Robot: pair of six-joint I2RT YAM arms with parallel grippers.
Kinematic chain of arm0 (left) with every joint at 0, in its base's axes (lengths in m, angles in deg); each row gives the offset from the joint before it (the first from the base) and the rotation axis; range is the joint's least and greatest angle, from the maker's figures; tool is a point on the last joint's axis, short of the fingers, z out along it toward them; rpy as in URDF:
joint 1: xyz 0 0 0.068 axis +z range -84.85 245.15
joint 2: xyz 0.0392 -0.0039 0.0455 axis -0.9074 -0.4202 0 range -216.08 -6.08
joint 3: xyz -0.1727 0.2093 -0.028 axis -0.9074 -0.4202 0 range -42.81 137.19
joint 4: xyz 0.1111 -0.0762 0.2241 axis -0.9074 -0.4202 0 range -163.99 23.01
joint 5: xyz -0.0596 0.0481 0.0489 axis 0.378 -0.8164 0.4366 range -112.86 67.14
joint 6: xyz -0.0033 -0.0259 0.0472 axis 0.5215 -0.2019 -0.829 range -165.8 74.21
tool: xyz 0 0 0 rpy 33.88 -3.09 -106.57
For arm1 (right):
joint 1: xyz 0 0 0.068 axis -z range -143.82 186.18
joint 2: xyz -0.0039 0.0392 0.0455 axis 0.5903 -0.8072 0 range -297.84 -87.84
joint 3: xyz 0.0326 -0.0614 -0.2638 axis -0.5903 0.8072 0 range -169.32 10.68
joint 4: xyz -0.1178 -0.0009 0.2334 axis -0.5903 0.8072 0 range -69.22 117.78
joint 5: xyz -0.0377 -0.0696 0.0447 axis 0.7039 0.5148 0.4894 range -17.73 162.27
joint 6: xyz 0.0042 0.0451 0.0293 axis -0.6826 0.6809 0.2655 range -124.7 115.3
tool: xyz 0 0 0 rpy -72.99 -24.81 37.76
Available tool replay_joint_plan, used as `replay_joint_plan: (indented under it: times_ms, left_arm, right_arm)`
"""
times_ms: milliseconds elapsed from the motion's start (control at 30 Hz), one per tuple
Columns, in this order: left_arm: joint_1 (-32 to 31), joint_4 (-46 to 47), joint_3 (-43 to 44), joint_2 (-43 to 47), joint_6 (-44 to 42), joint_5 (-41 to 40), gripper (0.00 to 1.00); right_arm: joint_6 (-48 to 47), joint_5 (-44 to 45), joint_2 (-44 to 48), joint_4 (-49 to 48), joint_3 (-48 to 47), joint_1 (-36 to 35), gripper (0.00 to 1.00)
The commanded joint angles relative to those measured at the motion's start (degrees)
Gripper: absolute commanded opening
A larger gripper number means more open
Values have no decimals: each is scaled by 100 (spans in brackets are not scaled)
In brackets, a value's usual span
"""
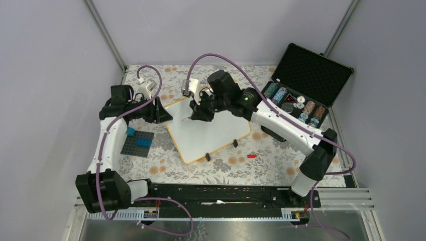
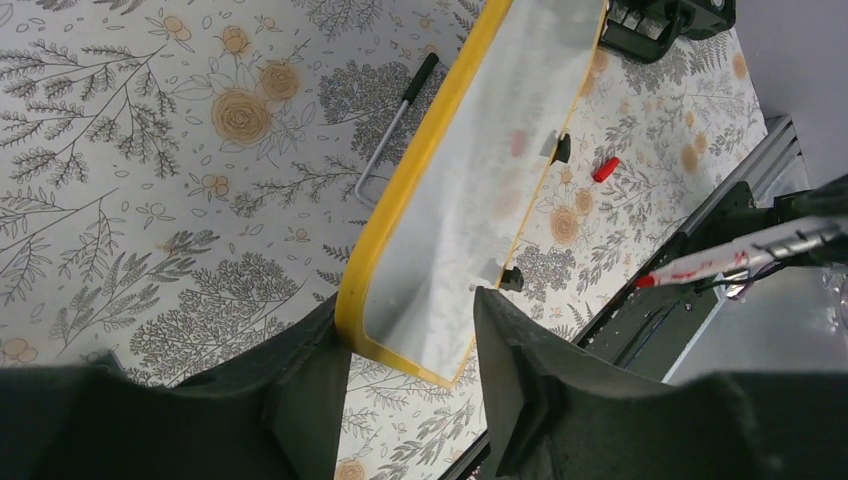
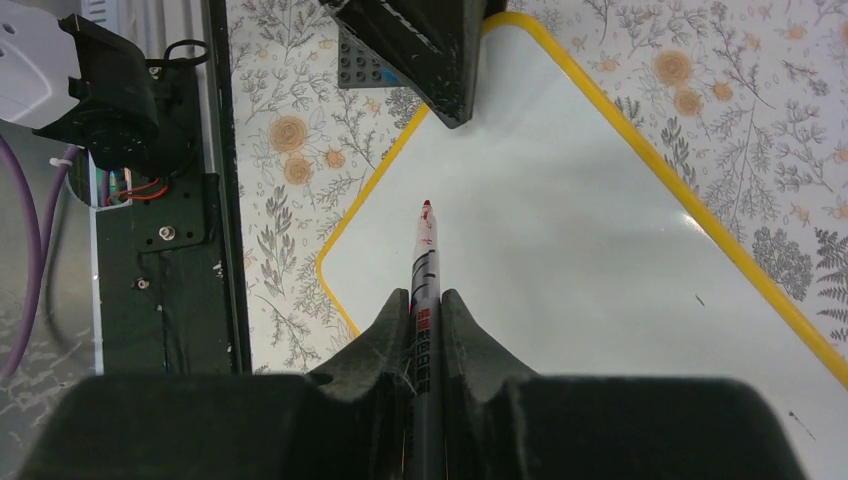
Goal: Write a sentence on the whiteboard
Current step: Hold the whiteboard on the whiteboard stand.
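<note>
The whiteboard [image 1: 208, 128] lies turned on the floral tablecloth, glossy white with a yellow rim [image 2: 420, 165]. No sentence shows on its face [image 3: 600, 220]. My left gripper [image 1: 166, 114] hovers over the board's left corner, and the rim shows between both fingers [image 2: 310, 370] in the left wrist view [image 2: 408, 305]. My right gripper [image 1: 196, 114] hovers over the board's far left part, shut on a red marker [image 3: 424, 250]. The marker's red tip points down at the white surface near the left corner. The marker [image 2: 720, 262] also shows in the left wrist view.
The marker's red cap [image 1: 251, 156] lies in front of the board. An open black case [image 1: 306, 80] with chips stands at the back right. A grey baseplate [image 1: 138, 143] with blue bricks sits at the left. A thin grey stick [image 2: 395, 125] lies beside the board.
</note>
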Motion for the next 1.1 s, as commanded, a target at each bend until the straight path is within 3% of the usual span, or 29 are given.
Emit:
replay_joint_plan:
  times_ms: [0, 167, 267, 400, 600, 1067]
  left_arm:
    - [-65, 358, 195, -83, -46, 155, 46]
    - [-83, 485, 186, -126, -10, 149, 42]
    - [-53, 454, 257, -55, 32, -63, 53]
    - [123, 433, 295, 187, 49, -204, 54]
    - [550, 460, 295, 129, 216, 119, 45]
    - [587, 537, 255, -60, 211, 480, 36]
  right_arm:
    - [-104, 187, -115, -85, -354, -129, 0]
    - [-148, 313, -216, -141, -432, -236, 0]
    - [-128, 467, -272, -292, -422, -241, 0]
    - [-89, 478, -323, -478, -422, -241, 0]
    - [107, 384, -565, -639, -622, -246, 0]
    - [382, 175, -1008, -756, -921, -260, 0]
